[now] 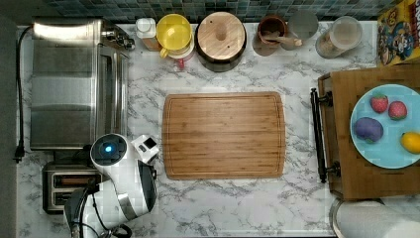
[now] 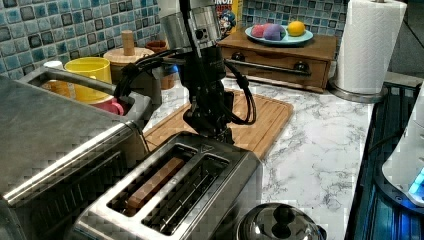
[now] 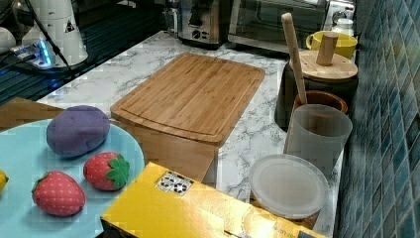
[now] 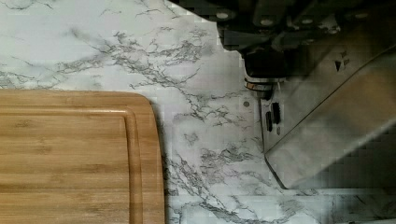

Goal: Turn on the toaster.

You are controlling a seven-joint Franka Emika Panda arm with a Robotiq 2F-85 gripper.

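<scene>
Toaster [image 2: 190, 195] lower centre, left view; gripper [image 2: 212, 127] at its lever end (finger state unclear). Next: press lever down.

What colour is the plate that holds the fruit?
Light blue; the plate shows best in the top view, resting on a wooden box.

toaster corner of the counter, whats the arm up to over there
The robot arm has its gripper down at the far end of the small steel toaster in the left view, the end facing the cutting board. The wrist view shows the black lever knob right below the gripper. A brown slice sits in one slot. The toaster oven stands right beside it. Whether the lever is pressed down can't be told.
</scene>
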